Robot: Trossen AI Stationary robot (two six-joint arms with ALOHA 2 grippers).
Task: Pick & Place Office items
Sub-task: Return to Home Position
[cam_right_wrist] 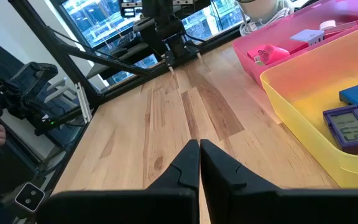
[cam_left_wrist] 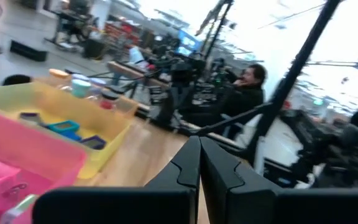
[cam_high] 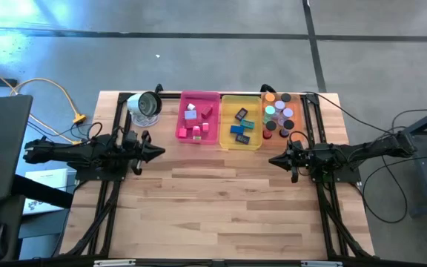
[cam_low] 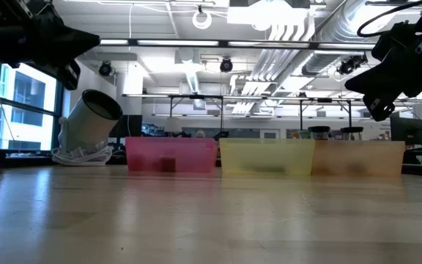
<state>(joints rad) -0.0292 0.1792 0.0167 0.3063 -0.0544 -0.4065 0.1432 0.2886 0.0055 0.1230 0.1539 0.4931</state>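
Wooden table [cam_high: 221, 215] under both arms. Left claw [cam_high: 160, 152] closed, empty, hovering over its left side; right claw [cam_high: 272, 160] closed, empty, over the right side, tips facing inward. Pink tray [cam_high: 199, 94], yellow tray [cam_high: 241, 147], orange tray [cam_high: 301, 119] line the far edge. Office items [cam_high: 241, 130] lie inside all three.

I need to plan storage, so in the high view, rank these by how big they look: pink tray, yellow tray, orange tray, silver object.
1. Pink tray, yellow tray and orange tray: they look about alike, so I can't rank them.
2. Silver object: clearly the smallest.
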